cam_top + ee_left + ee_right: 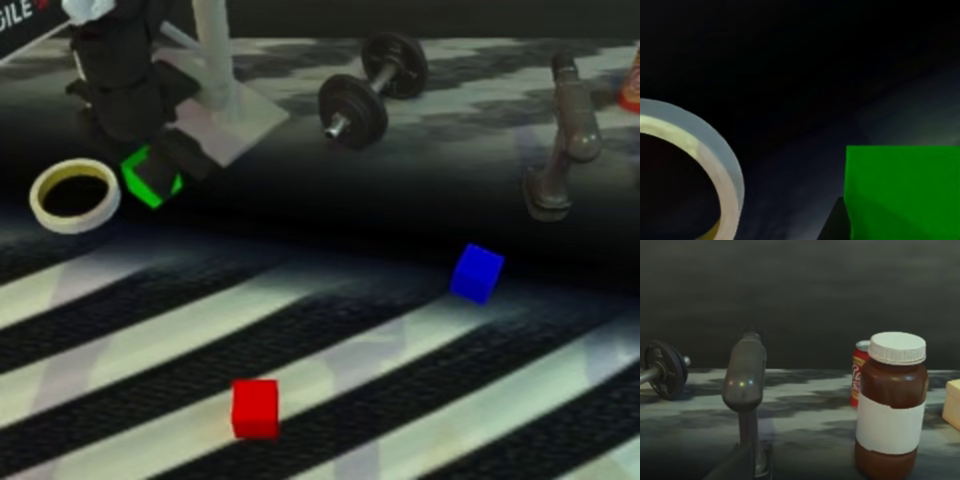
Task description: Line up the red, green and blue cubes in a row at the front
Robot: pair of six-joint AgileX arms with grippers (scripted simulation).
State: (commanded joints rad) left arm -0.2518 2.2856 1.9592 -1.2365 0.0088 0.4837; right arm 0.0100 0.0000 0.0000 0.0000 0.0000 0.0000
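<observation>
Green cube [150,179] sits under left gripper [160,160], beside tape ring [74,194]; finger state unclear.

White letters "GILE" on the left forearm [25,25]; can [860,372] script unreadable

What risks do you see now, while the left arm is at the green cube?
1. The tape ring lies right beside the green cube; the left gripper may knock it while lifting.
2. The grip is not visible, so the cube might slip on the way to the front.
3. The red cube and blue cube already lie toward the front; a careless placement may bump them.
</observation>
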